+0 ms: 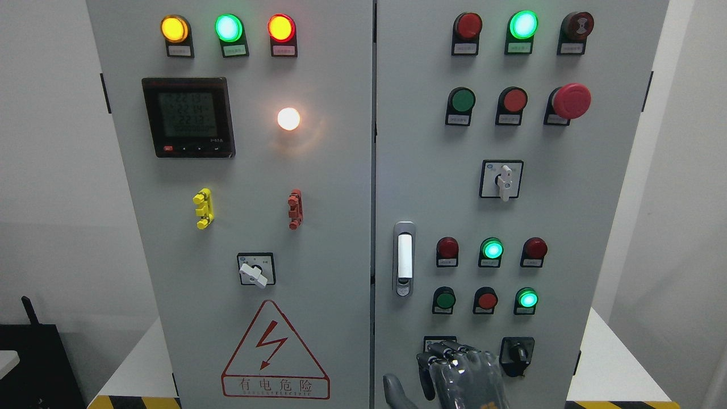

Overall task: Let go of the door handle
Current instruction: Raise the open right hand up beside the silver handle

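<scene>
Below, right hand (454,375) fingers curled, empty, under door handle (404,258), grey cabinet (341,170), white walls (51,142).

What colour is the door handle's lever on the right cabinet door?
White, set in a silver-grey housing; the door handle shows clearly in the head view.

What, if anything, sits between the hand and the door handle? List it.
Nothing visible. The hand is low on the right door, below the door handle and apart from it; only bare door panel lies between them. The red and green buttons stand off to the right.
</scene>
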